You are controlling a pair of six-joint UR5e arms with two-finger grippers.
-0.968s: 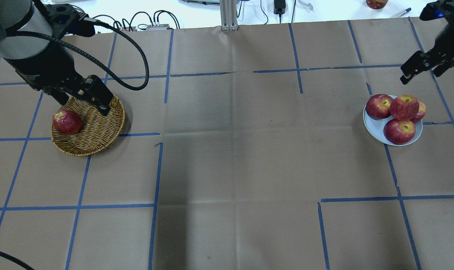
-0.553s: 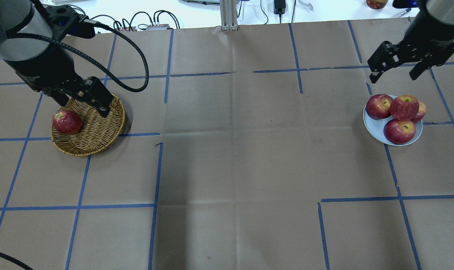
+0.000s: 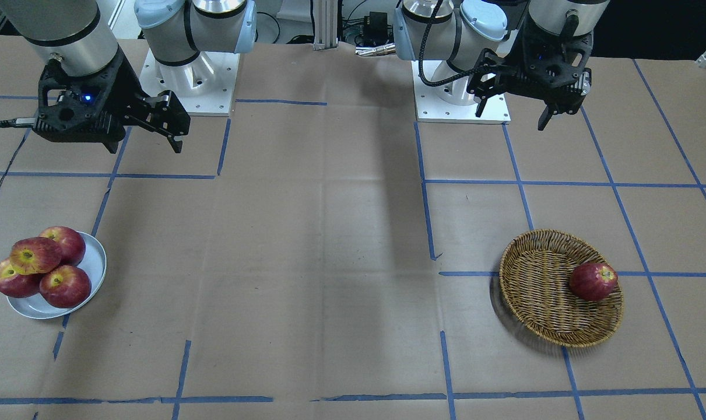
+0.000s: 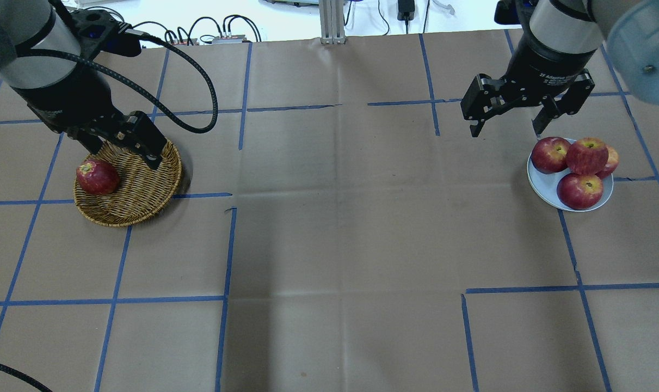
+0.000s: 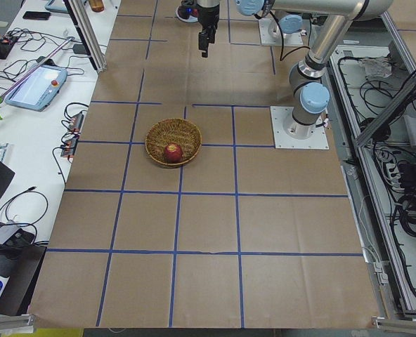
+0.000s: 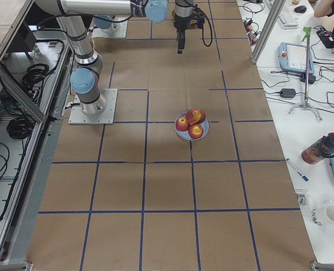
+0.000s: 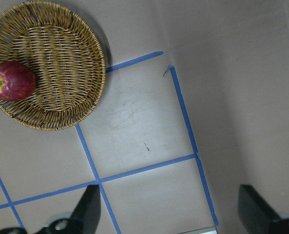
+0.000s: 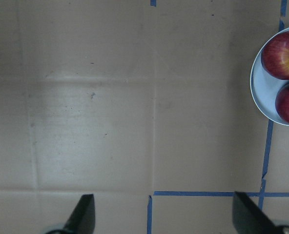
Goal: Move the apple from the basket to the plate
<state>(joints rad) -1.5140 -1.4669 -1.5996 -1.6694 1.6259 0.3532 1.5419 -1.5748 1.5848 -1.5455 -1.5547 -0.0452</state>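
Note:
The yellow-orange streaked apple point(image 4: 586, 155) point(image 3: 35, 255) sits on top of three red apples on the pale plate point(image 4: 547, 188) point(image 3: 96, 268) at the table's right. The wicker basket point(image 4: 139, 190) point(image 3: 539, 291) point(image 7: 56, 53) at the left holds one dark red apple point(image 4: 97, 177) point(image 3: 593, 281) point(image 7: 11, 80). My left gripper point(image 4: 123, 148) point(image 3: 512, 116) is open and empty, high above the table beside the basket. My right gripper point(image 4: 505, 132) is open and empty, raised just left of the plate, whose edge point(image 8: 261, 92) shows in the right wrist view.
Brown paper with blue tape lines covers the table point(image 4: 334, 218). Cables point(image 4: 198, 32) and a metal post point(image 4: 332, 22) lie along the far edge. The two arm bases point(image 3: 183, 76) stand at the table's robot side.
My right arm has swung in from the table's far right edge to a spot just left of the plate, still open. My left arm has hardly moved.

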